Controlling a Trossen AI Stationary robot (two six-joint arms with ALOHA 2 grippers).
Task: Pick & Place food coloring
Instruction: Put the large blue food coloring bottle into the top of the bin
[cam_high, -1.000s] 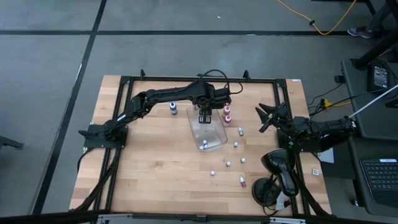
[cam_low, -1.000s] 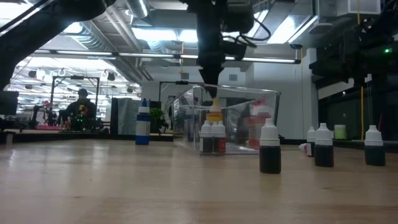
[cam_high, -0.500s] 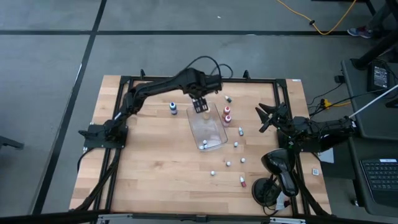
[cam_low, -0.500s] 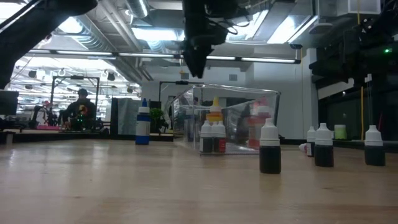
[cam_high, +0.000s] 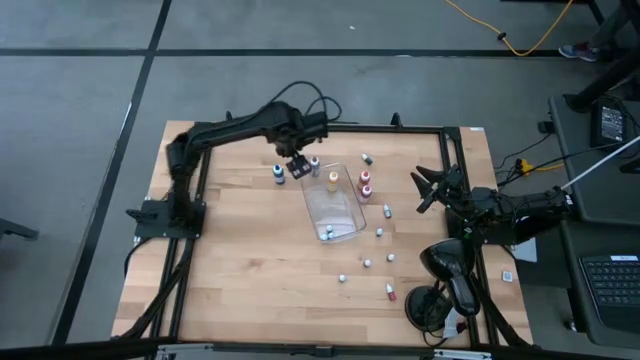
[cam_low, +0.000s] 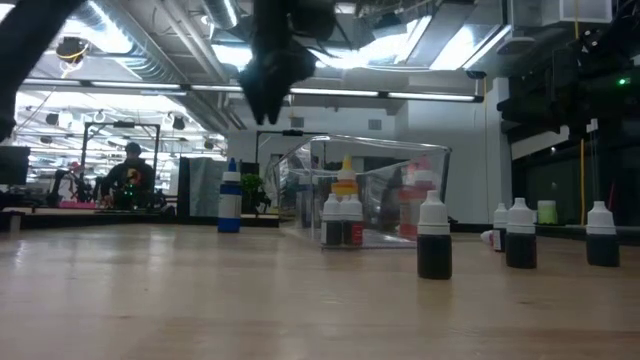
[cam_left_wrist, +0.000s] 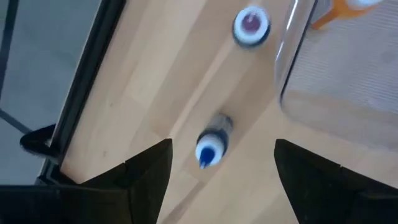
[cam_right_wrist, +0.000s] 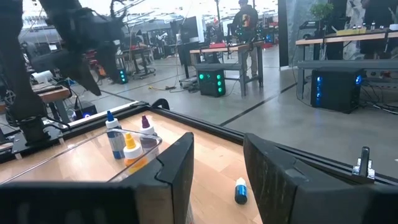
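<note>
Hovering over the blue bottle (cam_left_wrist: 210, 145) with fingers apart and empty, your left gripper (cam_high: 299, 166) risks tipping it if a fingertip clips the cap. You also have the tray (cam_high: 345, 215) just beside. Your right gripper (cam_high: 428, 188) waits at the table's edge, fingers parted around nothing.

Clear tray (cam_high: 345, 222) (mid-table (cam_high: 250, 270))

The wooden table (cam_high: 240, 260) carries a black metal frame (cam_high: 420, 128) along its edges. Near the middle sits a clear rectangular plastic tray (cam_high: 335, 210) (an orange-topped bottle and some others stand inside it). Beside the tray stand a blue bottle (cam_high: 279, 174) and a pink bottle (cam_high: 365, 184). Several more tiny bottles (cam_high: 367, 263) are scattered on the bare wood towards the right, three of them lying on their sides (cam_high: 368, 158).
</note>
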